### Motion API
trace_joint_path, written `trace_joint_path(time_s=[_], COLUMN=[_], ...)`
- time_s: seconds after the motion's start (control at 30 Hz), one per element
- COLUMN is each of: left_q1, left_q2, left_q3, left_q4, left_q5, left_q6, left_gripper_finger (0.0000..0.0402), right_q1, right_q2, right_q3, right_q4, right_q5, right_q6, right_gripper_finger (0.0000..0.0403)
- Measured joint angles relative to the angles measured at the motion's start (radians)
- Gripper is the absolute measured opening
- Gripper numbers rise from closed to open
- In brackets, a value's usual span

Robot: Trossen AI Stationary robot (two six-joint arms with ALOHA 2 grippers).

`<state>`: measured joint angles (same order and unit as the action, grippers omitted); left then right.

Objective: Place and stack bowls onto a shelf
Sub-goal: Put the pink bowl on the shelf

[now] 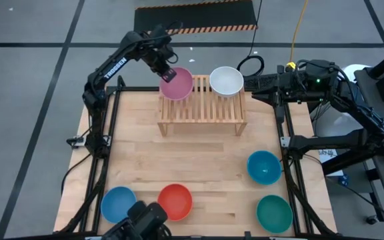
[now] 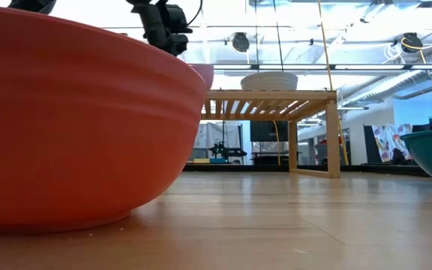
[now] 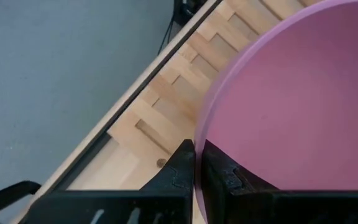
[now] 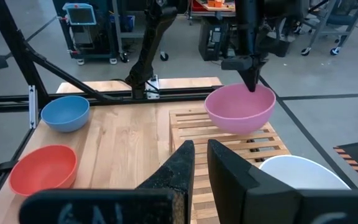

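one bowl (image 1: pixel 227 81) on shelf (image 1: pixel 202 107), one in left gripper (four on tabletop (image 1: pixel 199 163))

Both arms were matte black and built of slim tubular links joined by thicker, rounded joint housings. The left arm (image 1: pixel 115 67) carried white block lettering along its long upper link, and black cables looped beside its wrist at about twelve o'clock of the table. The right arm (image 1: pixel 339 100) had a boxy black base with a small green indicator light and a bundle of black cables around it. The left gripper (image 3: pixel 197 158) had two flat black plastic fingers (image 3: pixel 178 174) with stepped, sawtooth inner edges. The right gripper (image 4: pixel 201 152) showed the same dark tapering fingers on a broad black bar with faint raised lettering.
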<state>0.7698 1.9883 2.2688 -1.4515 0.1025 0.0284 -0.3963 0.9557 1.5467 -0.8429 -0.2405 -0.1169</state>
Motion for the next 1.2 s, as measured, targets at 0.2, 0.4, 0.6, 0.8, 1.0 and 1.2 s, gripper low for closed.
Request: trace_joint_path(time_s=[0.2, 0.4, 0.6, 0.8, 1.0, 1.2], left_q1=[0.007, 0.011, 0.007, 0.000, -0.017, -0.020], left_q2=[0.007, 0.008, 0.008, 0.011, 0.021, 0.027], left_q3=[0.000, 0.000, 0.000, 0.000, 0.000, -0.001], left_q4=[0.021, 0.019, 0.015, -0.004, 0.045, 0.114], left_q5=[0.009, 0.012, 0.012, 0.012, 0.002, 0.001], left_q6=[-0.004, -0.007, -0.006, 0.017, 0.019, -0.002], left_gripper_finger=[0.0010, 0.0010, 0.0010, 0.0010, 0.0045, 0.0054], right_q1=[0.000, 0.000, 0.000, 0.000, 0.000, 0.000], right_q2=[0.000, 0.000, 0.000, 0.000, 0.000, 0.000], right_q3=[0.000, 0.000, 0.000, 0.000, 0.000, 0.000], right_q4=[0.000, 0.000, 0.000, -0.001, -0.008, -0.008], right_q5=[0.000, 0.000, 0.000, -0.001, -0.001, -0.001], right_q6=[0.000, 0.000, 0.001, 0.030, 0.027, 0.026], right_gripper_finger=[0.0041, 0.0041, 0.0041, 0.0041, 0.0041, 0.0041])
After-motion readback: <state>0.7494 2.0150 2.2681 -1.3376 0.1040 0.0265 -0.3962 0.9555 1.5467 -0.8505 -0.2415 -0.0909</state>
